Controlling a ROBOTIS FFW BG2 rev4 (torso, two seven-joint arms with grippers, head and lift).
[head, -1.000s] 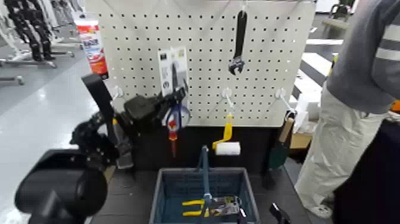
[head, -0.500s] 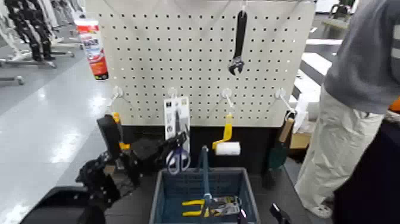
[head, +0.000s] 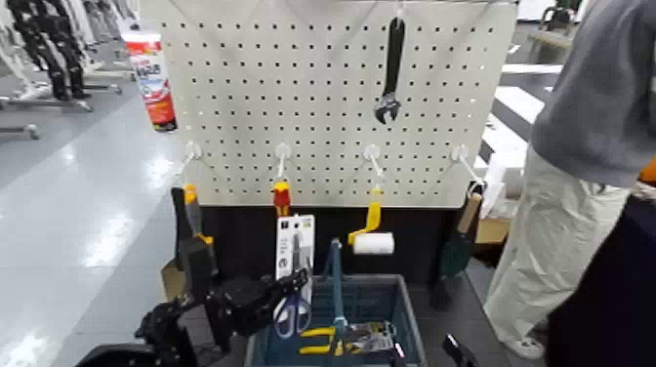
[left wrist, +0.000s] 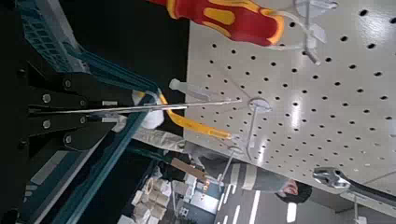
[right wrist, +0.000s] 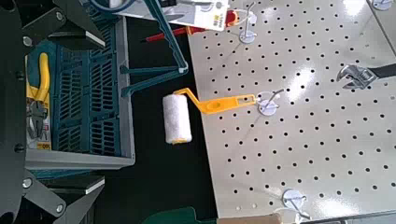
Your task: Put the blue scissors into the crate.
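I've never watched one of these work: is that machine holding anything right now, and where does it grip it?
Yes: the left hand holds the blue scissors on their white card, gripped low by the handle loops, above the crate.

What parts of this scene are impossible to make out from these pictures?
- Crate: its near end is cut off by the head view's bottom edge.
- Blue scissors: the left hand covers the card's lower left edge in the head view.
- Right hand: in the right wrist view only dark parts show at the edge.
- Person: cut off by the head view's top and right edges.
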